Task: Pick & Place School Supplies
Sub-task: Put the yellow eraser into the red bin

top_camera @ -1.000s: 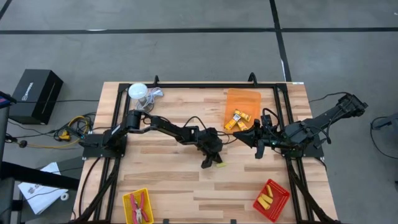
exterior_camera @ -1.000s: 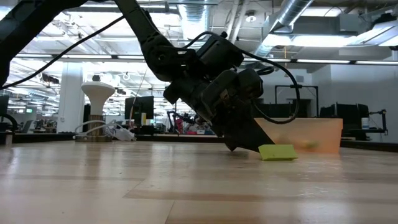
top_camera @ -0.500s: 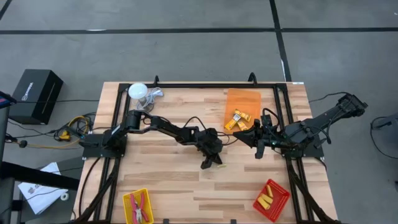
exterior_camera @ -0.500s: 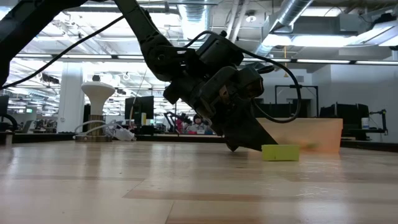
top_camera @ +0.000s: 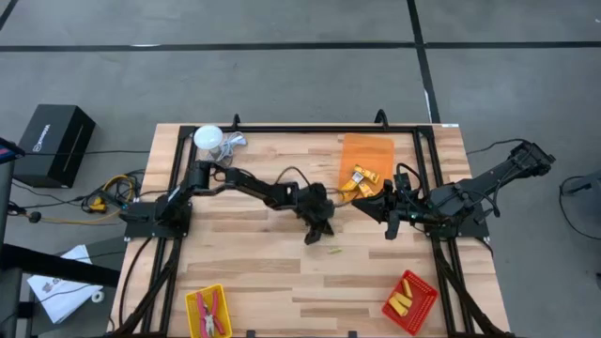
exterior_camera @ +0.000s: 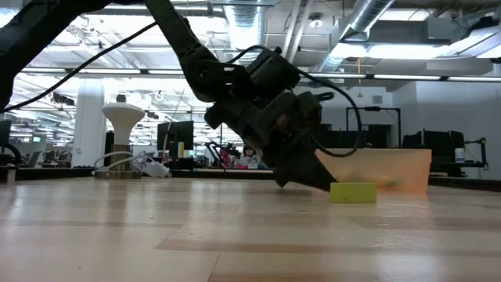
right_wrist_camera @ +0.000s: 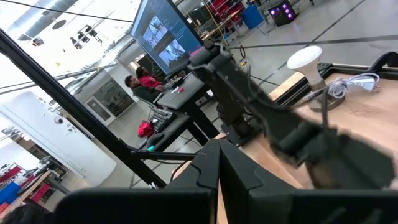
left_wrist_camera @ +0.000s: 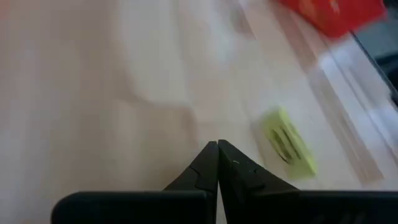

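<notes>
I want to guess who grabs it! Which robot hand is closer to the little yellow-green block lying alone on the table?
Left. The left hand, shut, is right beside the yellow-green block, not holding it. The right hand, also shut, waits farther off by the orange tray.

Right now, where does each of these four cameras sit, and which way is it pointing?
High view: overhead, straight down on the table and both arms.
Low view: at tabletop height, level across; left end effector beside the yellow-green block.
Left wrist view: on the left arm, looking down past shut fingers at the wood.
Right wrist view: on the right arm, facing the room.
Shared: the block shows in the low and left wrist views.
</notes>
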You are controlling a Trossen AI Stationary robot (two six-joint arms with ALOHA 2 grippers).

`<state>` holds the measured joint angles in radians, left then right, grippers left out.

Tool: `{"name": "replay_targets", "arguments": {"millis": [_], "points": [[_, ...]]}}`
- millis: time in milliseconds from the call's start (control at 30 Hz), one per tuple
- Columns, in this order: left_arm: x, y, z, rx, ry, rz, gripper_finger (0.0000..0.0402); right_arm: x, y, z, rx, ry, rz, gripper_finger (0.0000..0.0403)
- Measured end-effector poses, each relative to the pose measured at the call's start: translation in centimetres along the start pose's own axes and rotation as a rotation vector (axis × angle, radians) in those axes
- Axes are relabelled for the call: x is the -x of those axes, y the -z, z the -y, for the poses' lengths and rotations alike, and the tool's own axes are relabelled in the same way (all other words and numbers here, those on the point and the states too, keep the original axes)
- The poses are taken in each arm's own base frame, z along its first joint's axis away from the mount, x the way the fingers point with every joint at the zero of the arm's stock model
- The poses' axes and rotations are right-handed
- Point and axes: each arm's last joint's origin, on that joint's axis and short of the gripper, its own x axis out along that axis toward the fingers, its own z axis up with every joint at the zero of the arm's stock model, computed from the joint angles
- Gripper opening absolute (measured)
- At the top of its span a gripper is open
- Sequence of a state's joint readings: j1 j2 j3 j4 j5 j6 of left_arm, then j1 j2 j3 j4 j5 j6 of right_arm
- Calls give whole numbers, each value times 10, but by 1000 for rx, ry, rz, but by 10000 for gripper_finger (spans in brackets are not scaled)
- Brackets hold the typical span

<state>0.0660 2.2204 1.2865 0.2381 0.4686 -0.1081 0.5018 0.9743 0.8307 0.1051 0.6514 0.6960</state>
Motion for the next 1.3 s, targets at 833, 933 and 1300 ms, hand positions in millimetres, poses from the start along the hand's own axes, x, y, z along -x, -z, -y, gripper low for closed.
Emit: {"name": "replay_targets", "arguments": {"millis": [833, 933, 1300], "points": [[255, -125, 116, -94, -259, 492, 84, -12, 13, 13, 73, -61, -246, 105], [290, -124, 135, -77, -306, 568, 90, -29, 23, 25, 146, -8, -380, 134], [332, -103, 174, -22, -415, 584, 91, -105, 47, 48, 468, -28, -957, 170]]}}
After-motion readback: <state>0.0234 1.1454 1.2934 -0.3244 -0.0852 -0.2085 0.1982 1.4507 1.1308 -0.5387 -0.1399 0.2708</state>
